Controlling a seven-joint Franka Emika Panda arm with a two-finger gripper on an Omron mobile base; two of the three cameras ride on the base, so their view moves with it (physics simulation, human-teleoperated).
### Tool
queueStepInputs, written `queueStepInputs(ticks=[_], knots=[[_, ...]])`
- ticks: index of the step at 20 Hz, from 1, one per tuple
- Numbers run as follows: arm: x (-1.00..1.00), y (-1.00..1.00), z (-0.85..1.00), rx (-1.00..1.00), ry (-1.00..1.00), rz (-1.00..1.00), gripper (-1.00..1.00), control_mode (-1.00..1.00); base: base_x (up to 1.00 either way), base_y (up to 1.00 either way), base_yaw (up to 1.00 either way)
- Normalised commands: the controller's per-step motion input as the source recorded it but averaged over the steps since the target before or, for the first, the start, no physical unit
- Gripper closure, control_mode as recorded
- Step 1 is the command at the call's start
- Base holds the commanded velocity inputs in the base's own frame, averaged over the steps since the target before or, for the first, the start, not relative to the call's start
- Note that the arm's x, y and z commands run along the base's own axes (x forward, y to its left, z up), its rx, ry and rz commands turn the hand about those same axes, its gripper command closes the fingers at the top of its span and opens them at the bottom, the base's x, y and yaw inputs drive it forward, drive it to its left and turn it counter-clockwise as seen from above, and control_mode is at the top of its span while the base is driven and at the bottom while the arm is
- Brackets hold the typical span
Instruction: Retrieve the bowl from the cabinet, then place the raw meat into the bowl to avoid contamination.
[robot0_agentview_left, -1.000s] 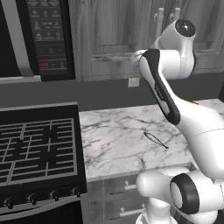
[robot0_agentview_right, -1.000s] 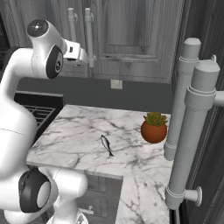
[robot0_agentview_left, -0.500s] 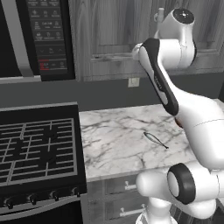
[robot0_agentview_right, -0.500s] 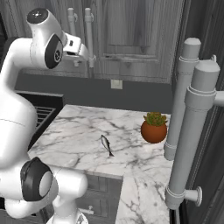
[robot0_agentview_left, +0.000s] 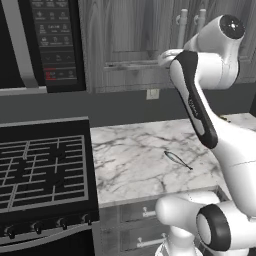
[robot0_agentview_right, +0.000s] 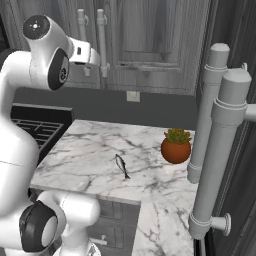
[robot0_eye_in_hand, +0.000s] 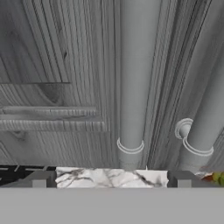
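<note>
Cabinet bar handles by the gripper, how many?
2: the left handle and right handle stand side by side on the cabinet doors. The open gripper faces them. Others may be hidden.

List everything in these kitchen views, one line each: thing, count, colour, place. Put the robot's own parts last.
cabinet: one, grey wood-grain, on the wall above the counter, doors closed.
bar handles: two, pale, upright and side by side where the cabinet doors meet.
raw meat: one, dark grey-silver sliver, lying mid-counter.
plant pot: one, orange-brown with green leaves, on the counter to the right of the meat.
counter: one, white marble with grey veins.
stove: one, black, left of the counter.
microwave: one, black, above the stove.
wall outlet: one, pale, on the dark wall below the cabinet.
drawers: grey, under the counter; count unclear.
gripper: one, dark-tipped, open, raised at the handles.
</note>
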Motion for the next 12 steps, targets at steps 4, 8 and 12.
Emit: queueStepInputs(ticks=[4,8,12], knots=[[0.0,0.0,0.0,0.0,-0.01,0.0,-1.0,-1.0,0.0,0.0,0.0],[0.05,0.0,0.0,0.0,-0.02,0.0,-1.0,-1.0,0.0,0.0,0.0],[0.0,-0.05,0.11,0.01,-0.09,0.0,-1.0,-1.0,0.0,0.0,0.0]])
